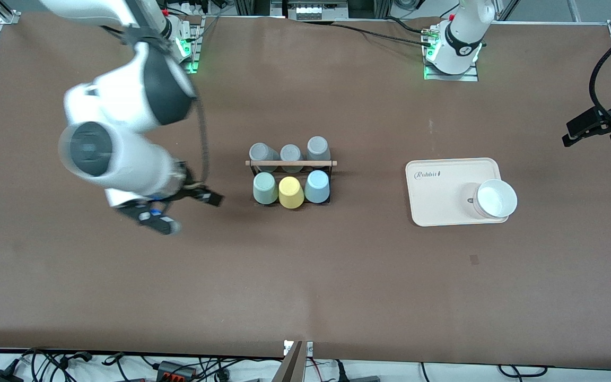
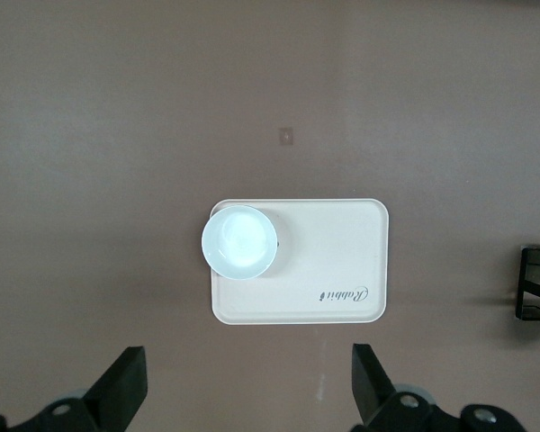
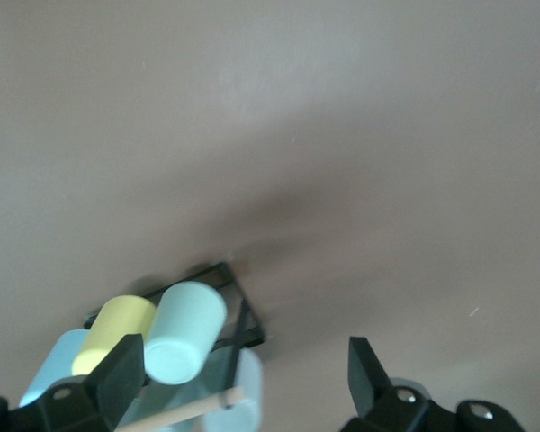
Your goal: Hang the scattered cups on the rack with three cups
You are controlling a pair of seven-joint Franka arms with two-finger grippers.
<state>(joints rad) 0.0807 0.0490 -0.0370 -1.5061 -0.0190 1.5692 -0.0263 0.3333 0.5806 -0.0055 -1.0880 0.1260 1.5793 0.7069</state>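
The black wire rack (image 1: 290,163) with its wooden dowel stands mid-table. The mint-green cup (image 1: 265,188) and the light blue cup (image 1: 317,186) sit upside down on its pegs in the row nearer the front camera, with a yellow cup (image 1: 290,192) between them. Three grey cups (image 1: 290,154) fill the farther row. My right gripper (image 1: 189,212) is open and empty, in the air beside the rack toward the right arm's end. The right wrist view shows it (image 3: 243,353) by the mint cup (image 3: 184,333) and rack (image 3: 243,315). My left gripper (image 1: 594,132) waits open and empty, high over the table's left-arm end (image 2: 249,360).
A cream tray (image 1: 443,180) lies toward the left arm's end, with a white bowl (image 1: 495,199) on the corner nearest the front camera. Both show in the left wrist view: tray (image 2: 342,261), bowl (image 2: 240,241).
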